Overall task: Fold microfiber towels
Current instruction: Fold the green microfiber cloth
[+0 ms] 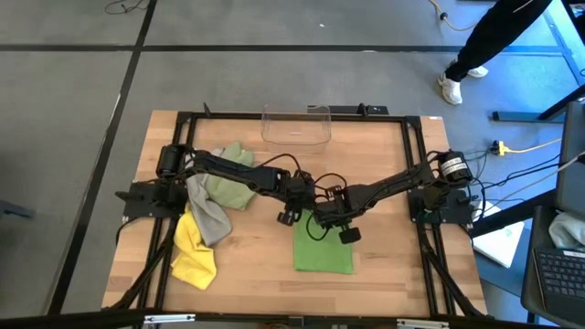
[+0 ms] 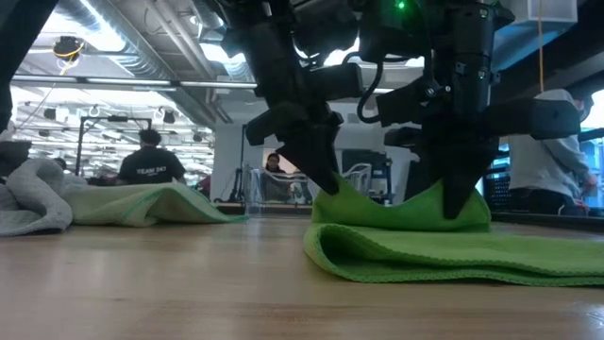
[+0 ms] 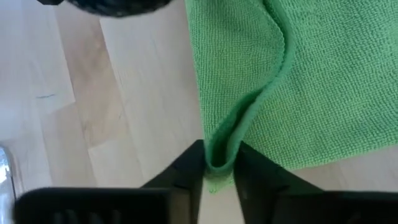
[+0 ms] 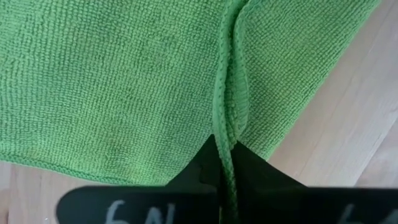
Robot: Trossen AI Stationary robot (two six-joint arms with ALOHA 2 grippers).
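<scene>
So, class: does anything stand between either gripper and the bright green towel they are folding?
Nothing visible does. The left gripper and the right gripper are each already pinched on an edge of the bright green towel, with no object between them and it. The other towels lie apart, near the left arm's base.

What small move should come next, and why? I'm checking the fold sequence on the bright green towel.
Probably lift both corners together and carry them over the towel. The left hand and right hand are each pinched on an edge of the bright green towel, which lies already folded once on the table.
</scene>
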